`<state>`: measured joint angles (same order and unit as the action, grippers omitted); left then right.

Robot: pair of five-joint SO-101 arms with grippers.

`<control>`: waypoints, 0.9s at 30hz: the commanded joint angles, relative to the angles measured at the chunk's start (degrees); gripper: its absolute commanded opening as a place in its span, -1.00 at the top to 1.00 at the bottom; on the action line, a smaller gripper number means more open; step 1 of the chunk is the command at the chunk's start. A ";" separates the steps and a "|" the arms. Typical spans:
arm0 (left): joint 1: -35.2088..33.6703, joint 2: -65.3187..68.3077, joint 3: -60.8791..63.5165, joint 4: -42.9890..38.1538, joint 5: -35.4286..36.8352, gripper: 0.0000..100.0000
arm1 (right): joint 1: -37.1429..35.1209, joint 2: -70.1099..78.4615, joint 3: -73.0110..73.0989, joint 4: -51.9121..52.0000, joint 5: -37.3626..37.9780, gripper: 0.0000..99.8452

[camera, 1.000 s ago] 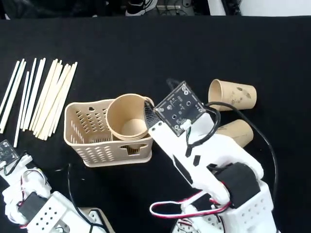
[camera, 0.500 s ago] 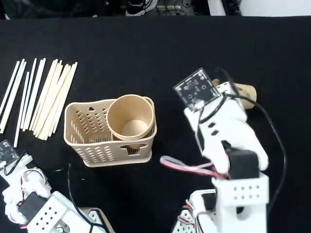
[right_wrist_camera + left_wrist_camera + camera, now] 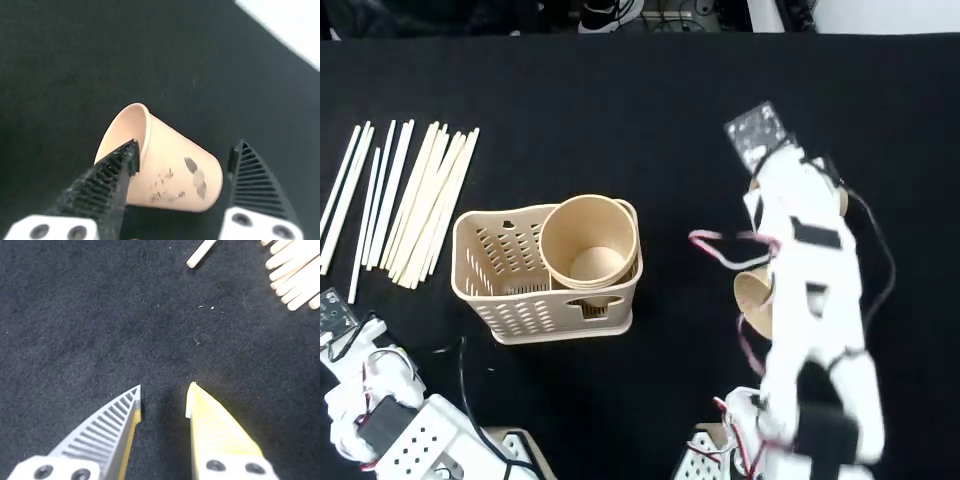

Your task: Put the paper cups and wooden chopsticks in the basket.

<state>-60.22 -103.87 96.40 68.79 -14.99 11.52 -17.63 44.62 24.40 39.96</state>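
Worktop [image 3: 620,100], near left corner: left gripper [image 3: 164,387] parked, jaws apart, empty. Basket [image 3: 520,310], centre, holds stacked cups [image 3: 588,240]. We see right gripper [image 3: 186,150] swung from basket to right side, jaws wide astride lying cup [image 3: 160,170]: next pick begun. Chopsticks [image 3: 420,200] untouched, far left.

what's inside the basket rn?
Nested paper cups, mouth up, fill the right end of the basket. The left end shows its perforated walls; the chopsticks lie outside it. The cups cover the floor beneath them, and how many are nested is hard to tell.
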 commanded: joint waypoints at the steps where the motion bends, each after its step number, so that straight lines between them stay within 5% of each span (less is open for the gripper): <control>1: 0.31 -0.44 1.01 -0.26 -0.44 0.70 | 0.97 9.71 -10.77 0.53 -1.85 0.40; 7: 0.31 -0.44 1.01 -0.26 -0.44 0.70 | 1.23 21.49 -19.56 0.00 -0.09 0.41; 14: 0.31 -0.44 1.01 -0.26 -0.44 0.70 | 4.31 24.40 -20.79 -5.54 4.92 0.99; 19: 0.31 -0.44 1.01 -0.26 -0.44 0.70 | 6.24 19.82 -16.13 -10.46 4.84 0.98; 27: 0.31 -0.44 1.01 -0.26 -0.44 0.70 | 5.98 5.41 -13.23 -5.36 -11.16 0.98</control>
<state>-60.22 -103.87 96.40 68.79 -14.99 16.88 -5.23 31.87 16.22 33.98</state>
